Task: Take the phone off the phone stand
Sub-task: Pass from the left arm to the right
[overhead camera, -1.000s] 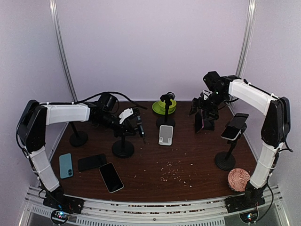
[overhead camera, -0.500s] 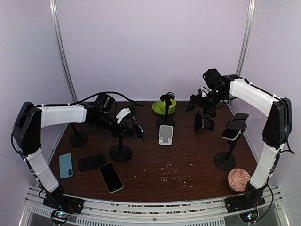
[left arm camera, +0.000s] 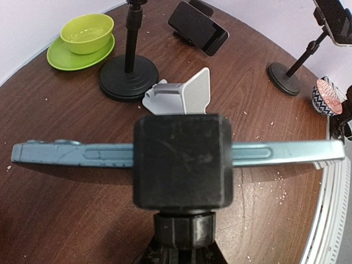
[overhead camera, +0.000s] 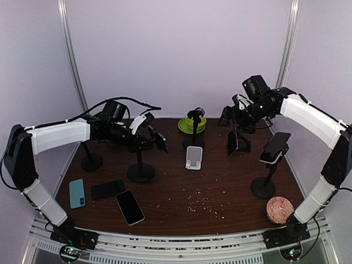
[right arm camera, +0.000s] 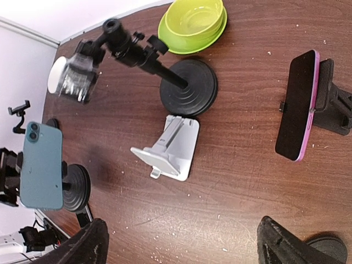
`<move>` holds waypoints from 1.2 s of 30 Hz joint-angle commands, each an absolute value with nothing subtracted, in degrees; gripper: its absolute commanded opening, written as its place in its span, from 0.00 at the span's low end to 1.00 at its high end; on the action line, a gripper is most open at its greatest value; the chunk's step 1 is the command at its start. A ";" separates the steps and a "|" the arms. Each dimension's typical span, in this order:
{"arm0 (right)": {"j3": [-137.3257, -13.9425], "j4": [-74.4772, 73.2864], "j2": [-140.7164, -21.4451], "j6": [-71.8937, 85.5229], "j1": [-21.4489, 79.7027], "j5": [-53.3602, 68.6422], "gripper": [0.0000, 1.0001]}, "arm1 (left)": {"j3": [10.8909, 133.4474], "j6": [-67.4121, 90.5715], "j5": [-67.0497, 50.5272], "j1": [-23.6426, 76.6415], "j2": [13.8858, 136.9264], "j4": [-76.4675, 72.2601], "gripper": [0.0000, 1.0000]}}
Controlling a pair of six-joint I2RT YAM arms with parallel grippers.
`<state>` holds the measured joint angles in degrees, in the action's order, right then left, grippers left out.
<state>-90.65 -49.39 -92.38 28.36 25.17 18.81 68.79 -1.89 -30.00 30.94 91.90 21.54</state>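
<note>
The teal phone [right arm camera: 39, 165] sits at the top of its phone stand [overhead camera: 140, 173], whose round base is lifted off the left half of the table [overhead camera: 236, 181], about midway between the near and far edges. From the left wrist the phone shows edge-on and level, with a black block [left arm camera: 182, 159] across its middle. I take that block to be the stand's clamp head, but these views do not show whether the phone is clear of it.

The left gripper [overhead camera: 157, 138] reaches in from the table's left edge with its jaws drawn close, pinching the stand's neck behind the phone. The clamp grips the phone, so it comes up together with the stand, base and all.

The right gripper [right arm camera: 181, 225] hangs over the far right corner, jaws spread wide with nothing between them. It is above a pink-edged phone [right arm camera: 297, 104] in a low black holder [right arm camera: 335, 104] and is still moving.

A white folding stand [right arm camera: 170, 146], a green bowl [right arm camera: 195, 19] and three flat phones [overhead camera: 107, 190] by the near left corner play no part.
</note>
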 commanded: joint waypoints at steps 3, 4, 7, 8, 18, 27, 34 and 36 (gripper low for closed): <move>-83.80 -43.71 -84.49 25.82 28.97 14.60 0.94 | 70.48 2.19 -29.95 33.34 85.81 18.56 0.00; -83.16 -43.39 -83.65 25.35 29.77 13.71 0.94 | 69.89 2.68 -29.66 33.72 85.06 18.55 0.00; -81.62 -42.65 -81.18 23.94 32.26 10.90 0.94 | 68.13 4.24 -28.06 35.20 82.98 18.55 0.00; -81.00 -41.85 -80.34 23.69 33.07 10.22 0.94 | 67.39 4.47 -27.24 35.77 81.89 18.55 0.00; -76.09 -35.42 -74.67 20.57 43.21 0.97 0.96 | 61.29 7.84 -20.44 40.82 73.69 18.77 0.00; -72.37 -29.10 -69.29 17.67 50.69 -10.17 1.00 | 60.35 13.86 -16.97 42.28 70.97 20.90 0.00; -70.79 -22.86 -64.13 21.35 50.95 -15.38 1.00 | 60.72 15.18 -15.96 42.88 69.00 21.80 0.00; -70.44 -22.73 -63.38 25.03 50.87 -20.82 0.99 | 60.80 15.56 -15.77 42.98 68.35 21.80 0.00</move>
<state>-71.05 -26.87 -65.39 20.21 50.89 -11.38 59.11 13.58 -15.94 42.39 72.23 27.46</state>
